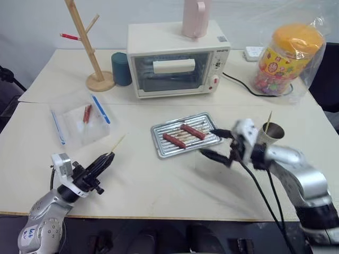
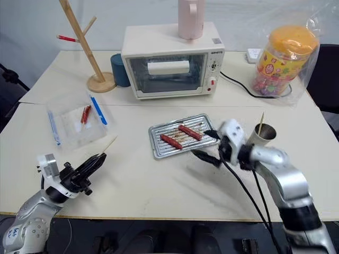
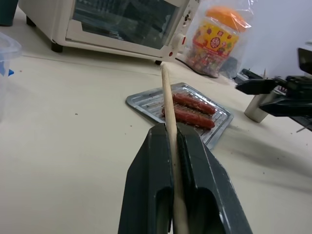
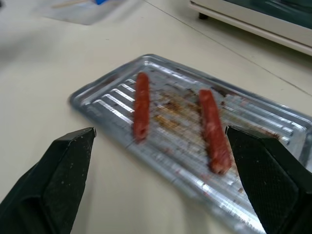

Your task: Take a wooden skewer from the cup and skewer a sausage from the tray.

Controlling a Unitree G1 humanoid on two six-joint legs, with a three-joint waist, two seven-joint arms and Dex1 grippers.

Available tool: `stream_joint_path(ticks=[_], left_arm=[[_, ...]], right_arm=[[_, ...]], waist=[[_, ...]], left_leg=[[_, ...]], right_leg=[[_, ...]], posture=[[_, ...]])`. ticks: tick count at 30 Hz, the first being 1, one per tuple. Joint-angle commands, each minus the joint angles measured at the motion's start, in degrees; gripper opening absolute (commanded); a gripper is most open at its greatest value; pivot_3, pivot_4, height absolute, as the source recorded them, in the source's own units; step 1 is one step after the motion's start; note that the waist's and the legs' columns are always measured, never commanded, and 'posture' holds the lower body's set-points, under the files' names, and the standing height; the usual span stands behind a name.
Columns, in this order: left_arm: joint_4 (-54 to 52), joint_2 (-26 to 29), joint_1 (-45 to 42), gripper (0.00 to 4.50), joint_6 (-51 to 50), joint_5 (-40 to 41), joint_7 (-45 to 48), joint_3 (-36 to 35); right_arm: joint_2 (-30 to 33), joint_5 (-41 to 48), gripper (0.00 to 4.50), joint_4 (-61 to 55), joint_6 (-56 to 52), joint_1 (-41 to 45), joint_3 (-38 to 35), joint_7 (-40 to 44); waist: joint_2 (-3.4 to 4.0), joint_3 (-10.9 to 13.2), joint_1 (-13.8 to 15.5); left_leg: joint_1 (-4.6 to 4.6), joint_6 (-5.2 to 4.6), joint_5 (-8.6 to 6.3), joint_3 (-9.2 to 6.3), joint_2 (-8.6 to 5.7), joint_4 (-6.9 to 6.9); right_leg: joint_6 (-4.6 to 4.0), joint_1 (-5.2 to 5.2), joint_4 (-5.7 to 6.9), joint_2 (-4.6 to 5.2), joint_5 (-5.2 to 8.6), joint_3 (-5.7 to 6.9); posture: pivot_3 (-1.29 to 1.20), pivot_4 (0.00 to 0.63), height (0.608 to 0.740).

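Two sausages (image 1: 184, 135) lie on the tray (image 1: 159, 145), left of the cup (image 1: 272, 132).

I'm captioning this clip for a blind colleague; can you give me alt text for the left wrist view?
The shut left gripper clamps a wooden skewer whose tip points toward a metal tray holding two sausages on a pale table. Beyond stand a white toaster oven and a candy jar.

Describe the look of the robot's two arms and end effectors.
Both arms are rounded silver-grey metal shells with black joints. The left end effector and right end effector each have two black wedge-shaped fingers. A small white boxy module sits at each wrist. Black cables hang from the right forearm. The left arm's lower shell carries a small blue marking.
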State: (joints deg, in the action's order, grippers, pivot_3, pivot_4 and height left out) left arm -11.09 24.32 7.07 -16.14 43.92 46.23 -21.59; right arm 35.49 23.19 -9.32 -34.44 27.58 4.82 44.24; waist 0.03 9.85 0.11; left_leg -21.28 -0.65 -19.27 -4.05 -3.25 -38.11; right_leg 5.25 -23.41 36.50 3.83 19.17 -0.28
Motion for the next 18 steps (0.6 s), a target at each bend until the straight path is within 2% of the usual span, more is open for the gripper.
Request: stream_joint_path(ticks=[1, 9, 18], left_arm=[[-3.4, -1.1, -0.4, 0.0, 1.9, -0.7, -0.9, 0.6], [-4.7, -2.0, -0.6, 0.0, 1.6, -0.1, -1.6, 1.5], [-4.9, -2.3, -0.4, 0.0, 1.8, -0.2, -1.7, 2.3]], right_arm=[[-2.9, -4.3, 4.45, 7.5, -1.4, 8.4, 3.0, -2.2], [-7.3, -11.4, 4.45, 23.7, -0.2, 21.1, 10.5, 1.9], [-14.2, -16.3, 4.45, 37.4, 6.2, 26.9, 11.0, 2.0]], waist=[[0.0, 0.0, -0.2], [0.0, 0.0, -0.4], [0.0, 0.0, -0.5]], left_leg=[[-0.01, 0.0, 0.0, 0.02, -0.01, -0.02], [-0.04, 0.0, 0.01, 0.04, 0.0, -0.06], [-0.04, 0.03, 0.03, 0.05, -0.01, -0.06]], right_leg=[[0.0, -0.01, 0.0, 0.01, 0.0, -0.01], [0.0, -0.08, 0.09, 0.01, 0.0, 0.02], [0.0, -0.14, 0.2, 0.0, 0.0, 0.02]], posture=[[0.0, 0.15, 0.74], [0.0, 0.15, 0.74], [0.0, 0.15, 0.74]])
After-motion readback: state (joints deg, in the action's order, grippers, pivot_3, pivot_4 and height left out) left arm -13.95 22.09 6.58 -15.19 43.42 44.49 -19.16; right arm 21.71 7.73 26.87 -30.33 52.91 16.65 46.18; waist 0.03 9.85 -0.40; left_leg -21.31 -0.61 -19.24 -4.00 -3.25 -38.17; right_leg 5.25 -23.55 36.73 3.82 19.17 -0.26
